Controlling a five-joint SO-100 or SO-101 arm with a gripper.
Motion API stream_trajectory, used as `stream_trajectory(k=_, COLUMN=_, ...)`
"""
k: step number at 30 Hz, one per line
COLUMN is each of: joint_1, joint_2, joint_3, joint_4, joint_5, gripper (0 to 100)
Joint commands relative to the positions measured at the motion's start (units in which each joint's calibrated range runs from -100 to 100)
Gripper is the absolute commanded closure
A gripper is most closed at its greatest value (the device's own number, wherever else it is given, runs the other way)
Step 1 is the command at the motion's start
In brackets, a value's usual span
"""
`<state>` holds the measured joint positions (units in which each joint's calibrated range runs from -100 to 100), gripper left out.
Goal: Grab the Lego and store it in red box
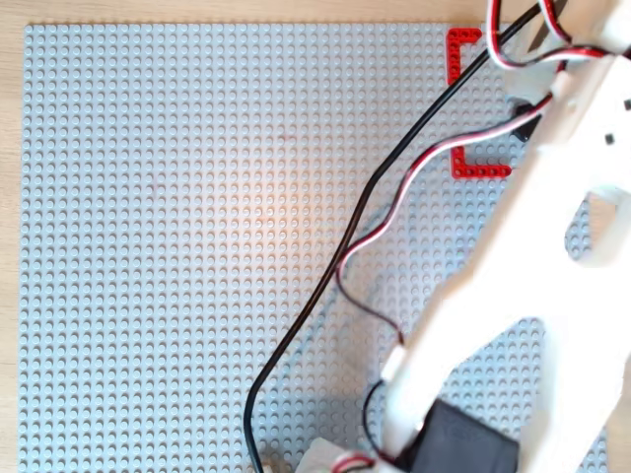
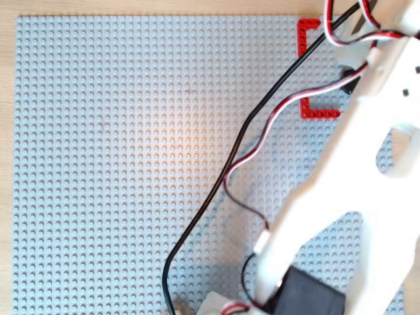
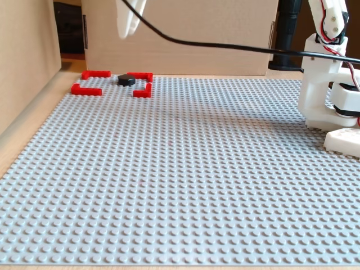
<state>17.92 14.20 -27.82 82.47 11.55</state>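
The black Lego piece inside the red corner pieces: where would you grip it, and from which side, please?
Probably from straight above, closing on two opposite flat sides of the Lego. It lies flat and low on the baseplate, and the red box corners crowd any sideways approach. The gripper hangs above it.

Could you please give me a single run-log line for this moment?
Lego: inside red box, far side | end effector: raised above box, empty, jaw state unclear | baseplate

Lego [image 3: 126, 80] inside red box [image 3: 88, 89] — untouched
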Motion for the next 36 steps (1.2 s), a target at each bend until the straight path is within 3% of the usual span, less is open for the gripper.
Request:
stream_trajectory(k=1, joint_1=-6.6, joint_2=-15.5, joint_3=-2.2, joint_4=6.7, joint_5=-1.3, gripper=94)
stream_trajectory(k=10, joint_1=-14.5, joint_2=-28.4, joint_3=-2.2, joint_4=16.2, joint_5=-5.8, gripper=94)
stream_trajectory(k=16, joint_1=-15.1, joint_2=-38.2, joint_3=0.6, joint_4=16.6, joint_5=-8.6, gripper=94)
stream_trajectory(k=27, joint_1=-22.3, joint_2=-66.0, joint_3=22.2, joint_4=16.4, joint_5=-12.9, gripper=94)
stream_trajectory(k=36, joint_1=-23.8, joint_2=-85.6, joint_3=37.5, joint_4=16.3, joint_5=-12.9, gripper=94)
